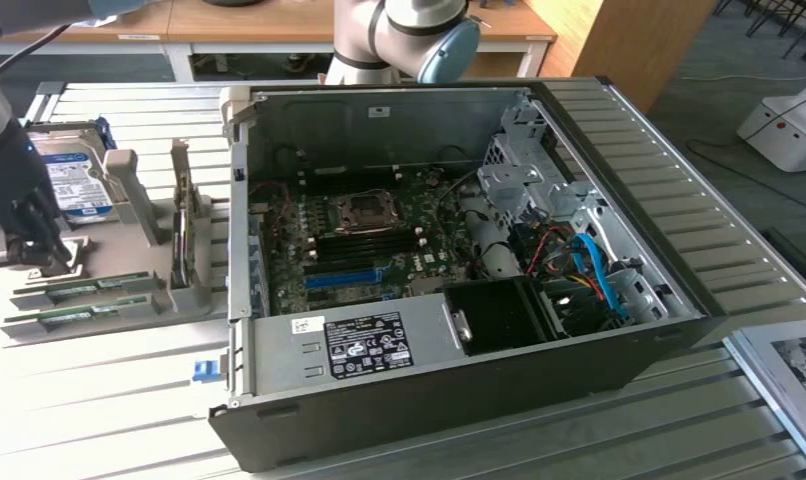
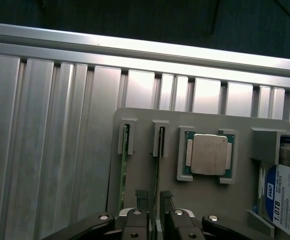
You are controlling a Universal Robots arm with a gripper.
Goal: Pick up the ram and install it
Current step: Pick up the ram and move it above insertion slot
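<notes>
Two ram sticks stand on edge in slots of a grey holder: one green ram and a second ram beside it. My gripper is open. Its fingertips stand on either side of the second stick's edge, with a small gap to it. In the exterior view the gripper hangs low over the holder at the exterior view's left, just above the green ram sticks. The open computer case shows its motherboard.
A square silver processor sits in the holder beside the ram slots, with a hard drive past it. The drive lies in the holder, at its far end. The slatted metal table runs around the case. The arm's base rises behind the case.
</notes>
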